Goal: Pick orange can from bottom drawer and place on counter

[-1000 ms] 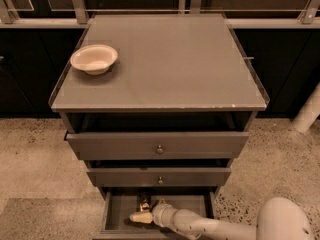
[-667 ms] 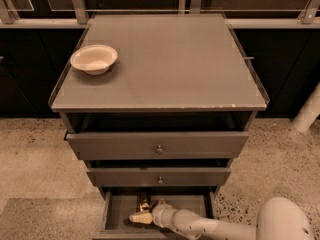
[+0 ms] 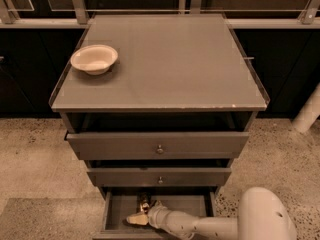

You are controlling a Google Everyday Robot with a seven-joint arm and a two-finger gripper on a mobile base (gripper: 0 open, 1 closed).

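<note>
The bottom drawer (image 3: 195, 206) is pulled open at the foot of the cabinet. The orange can (image 3: 144, 202) stands inside it at the left, small and shiny. My gripper (image 3: 140, 215) reaches into the drawer from the lower right on a white arm, and its cream fingers are right at the can's base. The counter (image 3: 165, 64) is the flat grey cabinet top above.
A cream bowl (image 3: 94, 58) sits on the counter's left side. Two wider knobbed drawers (image 3: 159, 145) stand partly pulled out above the bottom one. The arm's white shoulder (image 3: 265, 216) is at the lower right. Speckled floor surrounds the cabinet; dark cabinets stand behind.
</note>
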